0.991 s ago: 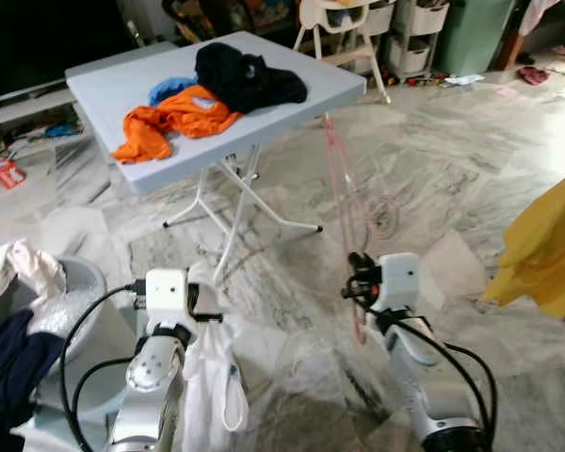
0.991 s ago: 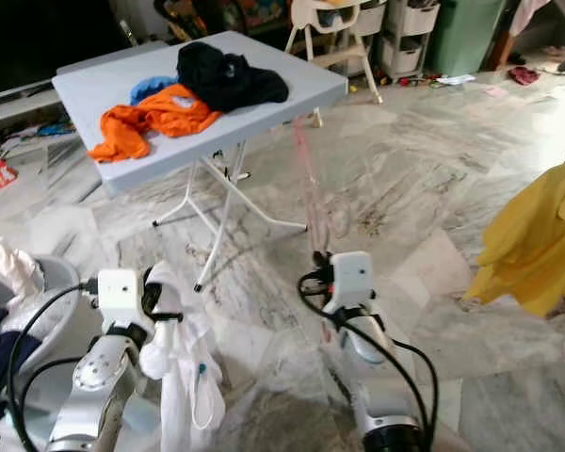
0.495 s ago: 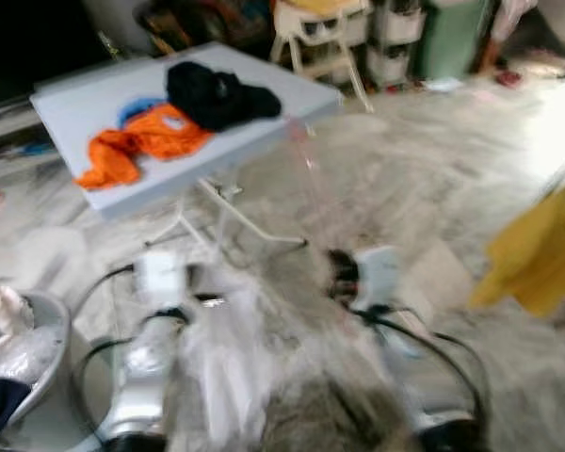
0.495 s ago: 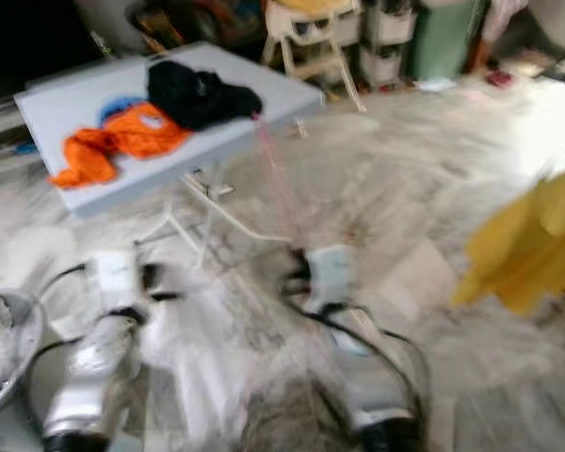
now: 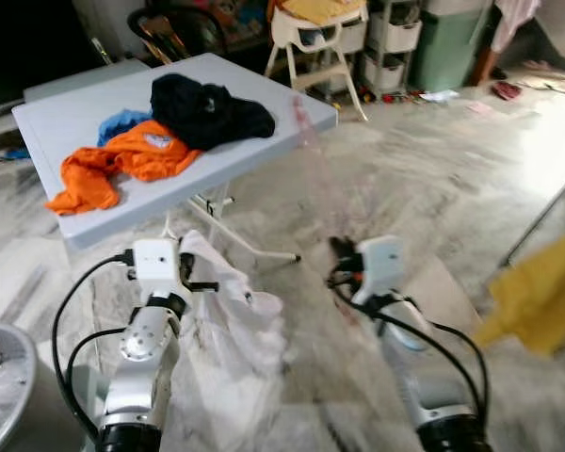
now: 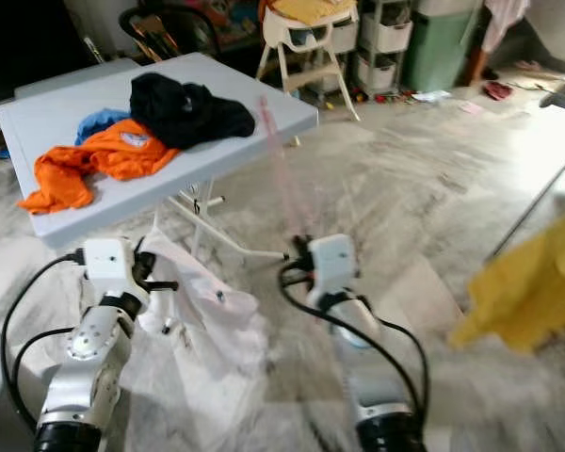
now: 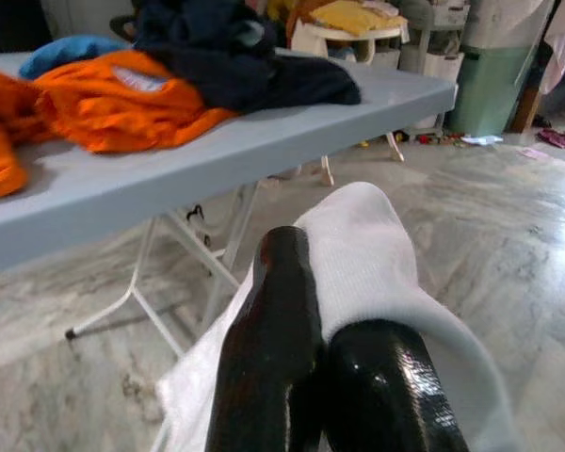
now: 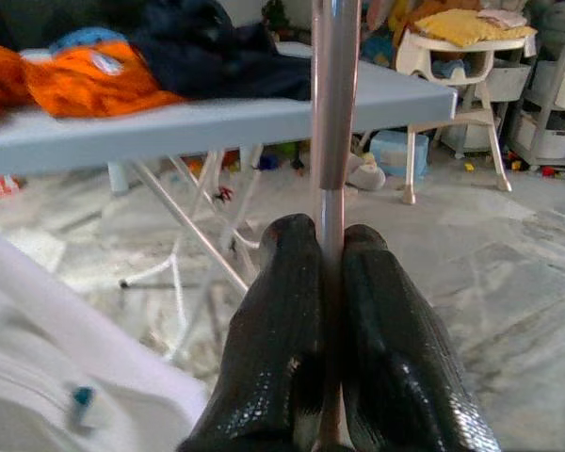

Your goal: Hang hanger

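My left gripper is shut on a white garment that hangs from it and billows toward the floor. In the left wrist view the cloth is folded over the shut fingers. My right gripper is shut on a thin pink hanger, which rises from it toward the table's corner and looks blurred. In the right wrist view the hanger's rod runs straight up between the closed fingers.
A grey folding table stands ahead, with orange, blue and black clothes on it. A yellow garment hangs at the right beside a thin pole. A grey basin sits at the lower left. A high chair and storage bins stand behind.
The whole picture has shifted and blurred, so the camera moved. The white garment now swings out to the right of the left gripper. Both grippers keep their hold.
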Motion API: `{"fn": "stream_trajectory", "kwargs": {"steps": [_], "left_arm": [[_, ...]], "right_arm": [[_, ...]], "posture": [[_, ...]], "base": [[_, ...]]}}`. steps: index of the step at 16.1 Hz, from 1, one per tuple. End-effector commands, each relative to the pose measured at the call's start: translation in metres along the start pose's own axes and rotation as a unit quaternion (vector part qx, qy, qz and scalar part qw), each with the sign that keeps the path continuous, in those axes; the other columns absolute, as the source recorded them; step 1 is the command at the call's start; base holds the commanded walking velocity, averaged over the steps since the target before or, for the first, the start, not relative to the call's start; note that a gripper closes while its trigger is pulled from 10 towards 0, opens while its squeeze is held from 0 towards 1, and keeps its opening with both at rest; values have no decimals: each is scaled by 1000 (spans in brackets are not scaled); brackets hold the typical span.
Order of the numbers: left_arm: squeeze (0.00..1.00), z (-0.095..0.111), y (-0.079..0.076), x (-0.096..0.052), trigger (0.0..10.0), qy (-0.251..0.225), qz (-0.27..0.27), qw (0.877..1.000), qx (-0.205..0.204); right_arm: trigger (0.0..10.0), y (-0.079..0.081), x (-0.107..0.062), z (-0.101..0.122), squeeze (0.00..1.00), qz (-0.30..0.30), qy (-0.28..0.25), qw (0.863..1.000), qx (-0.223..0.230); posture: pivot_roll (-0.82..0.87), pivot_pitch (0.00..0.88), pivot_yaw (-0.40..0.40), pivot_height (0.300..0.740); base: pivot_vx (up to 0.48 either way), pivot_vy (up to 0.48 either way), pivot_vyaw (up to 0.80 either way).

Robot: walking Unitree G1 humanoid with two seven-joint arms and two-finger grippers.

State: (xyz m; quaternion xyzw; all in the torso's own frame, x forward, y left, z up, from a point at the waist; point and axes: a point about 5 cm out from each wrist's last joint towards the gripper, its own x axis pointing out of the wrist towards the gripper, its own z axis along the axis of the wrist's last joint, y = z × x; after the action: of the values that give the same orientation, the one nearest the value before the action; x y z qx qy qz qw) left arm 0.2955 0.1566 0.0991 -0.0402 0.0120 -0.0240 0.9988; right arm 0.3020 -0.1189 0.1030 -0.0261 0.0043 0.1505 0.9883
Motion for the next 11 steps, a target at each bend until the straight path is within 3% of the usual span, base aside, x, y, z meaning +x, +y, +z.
{"fn": "stream_trajectory", "kwargs": {"steps": [1,11], "left_arm": [[0,11,6,2,10000,-21,9,1000,9],[0,16,11,4,10000,-23,26,999,-1]], "right_arm": [[10000,0,4,4,0,-8,-7,1000,7],[10000,4,4,7,0,-12,-16,1000,15]], "posture": [[-77,0,68,740],[-73,0,63,740]], "base": [[420,0,406],[414,0,76]]}}
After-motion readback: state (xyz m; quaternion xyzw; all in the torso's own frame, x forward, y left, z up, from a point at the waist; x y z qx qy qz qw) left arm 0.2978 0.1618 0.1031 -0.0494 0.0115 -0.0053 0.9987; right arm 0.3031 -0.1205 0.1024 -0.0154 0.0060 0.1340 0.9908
